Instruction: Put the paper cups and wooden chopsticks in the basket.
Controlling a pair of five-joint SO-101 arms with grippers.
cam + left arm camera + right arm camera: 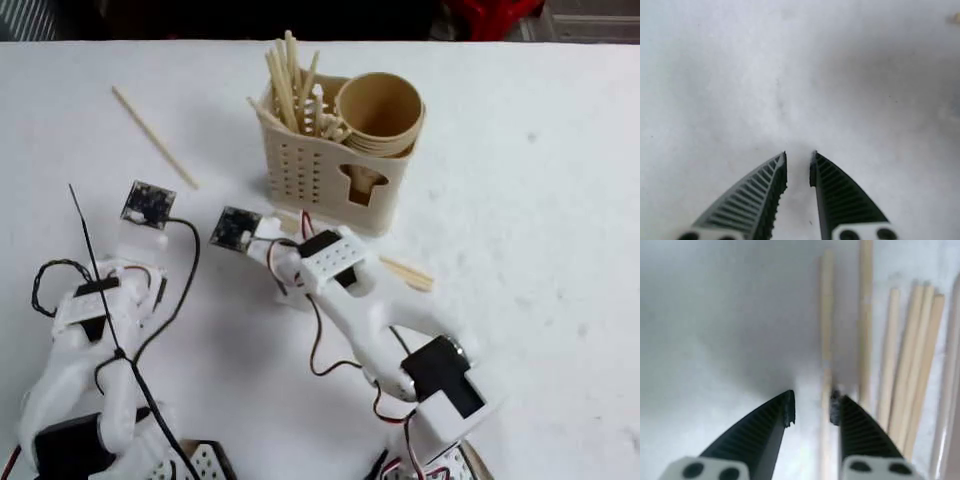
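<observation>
A cream basket [320, 175] stands at the table's far middle with stacked paper cups [380, 110] and several wooden chopsticks [290, 85] upright in it. One loose chopstick [155, 137] lies to its left. More chopsticks [408, 272] lie in front of the basket, partly under the right arm [350, 290]. My right gripper [812, 407] is open low over the table, with one chopstick [826, 340] running between its fingertips and touching one finger; several others [915, 365] lie beside it. My left gripper [798, 167] is slightly open over bare table, holding nothing.
The left arm [90, 330] sits at the near left with black cables [185, 270] trailing across the white table [540, 250]. Red and black wires hang along the right arm. Open table lies to the right of the basket.
</observation>
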